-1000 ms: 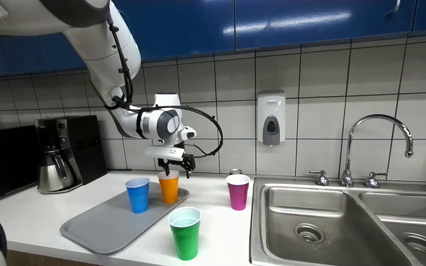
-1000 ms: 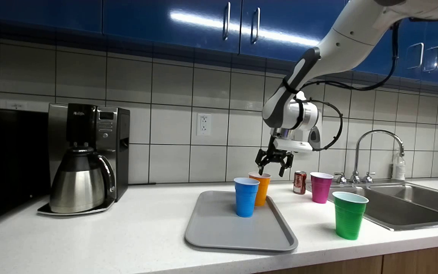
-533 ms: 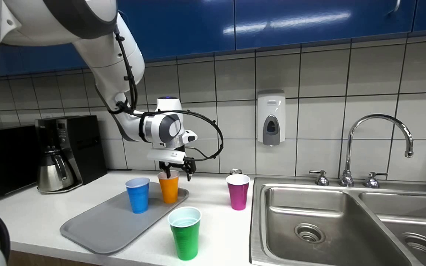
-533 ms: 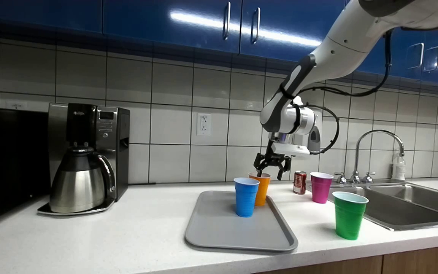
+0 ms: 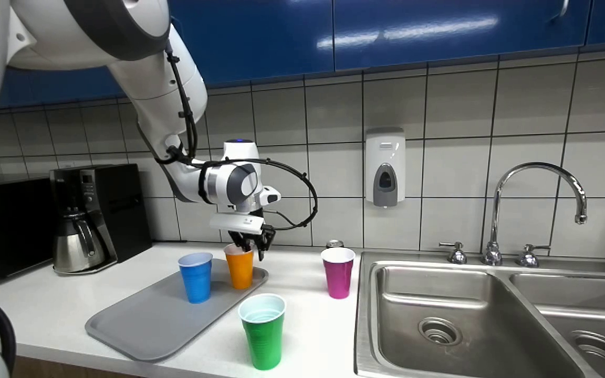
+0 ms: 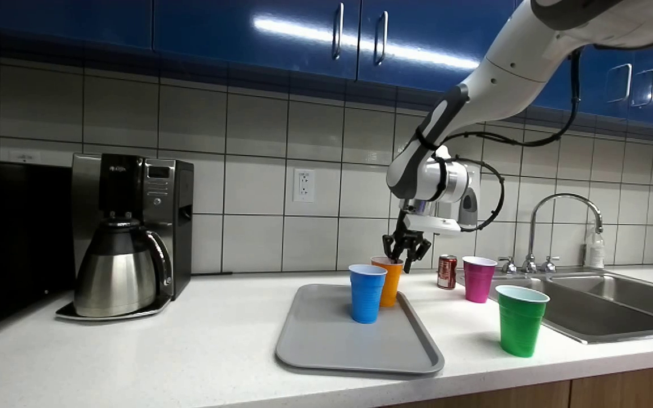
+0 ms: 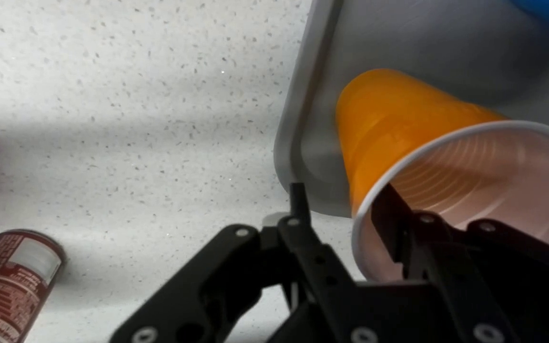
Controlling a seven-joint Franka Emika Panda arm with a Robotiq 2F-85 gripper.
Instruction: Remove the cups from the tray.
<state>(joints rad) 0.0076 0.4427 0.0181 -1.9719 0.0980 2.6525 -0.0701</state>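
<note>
Your claw [image 7: 342,187] straddles the rim of the orange cup [image 5: 240,272], half spread: one jaw dips inside, the other hangs outside, clear of the cup's side, probably so you can pinch that side and lift. Nothing looks gripped yet. The cup stands upright near a corner of the grey tray [image 6: 355,345]; the blue cup [image 6: 367,294] stands upright near it, on the tray too, presumably awaiting its turn to reach the table [image 6: 179,351].
</note>
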